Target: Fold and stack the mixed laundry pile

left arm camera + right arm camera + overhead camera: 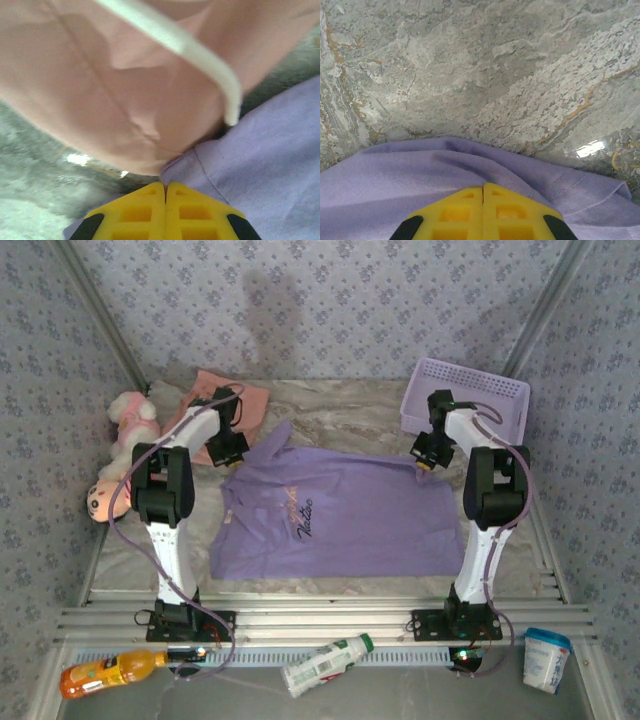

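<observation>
Now, left claw: I am pressing my yellow fingers together, pinching the far left sleeve edge of the lavender shirt.
Right claw: I am squeezing it closed too, gripping the shirt's far right corner, where the cloth is bunching up around the fingertips.
Shirt: it is lying spread across the middle of the table, lettering up.
Salmon shorts: they are lying at the far left, just beyond my left claw, the white drawstring trailing towards the shirt.
Mesh basket: it is sitting behind my right claw.
</observation>
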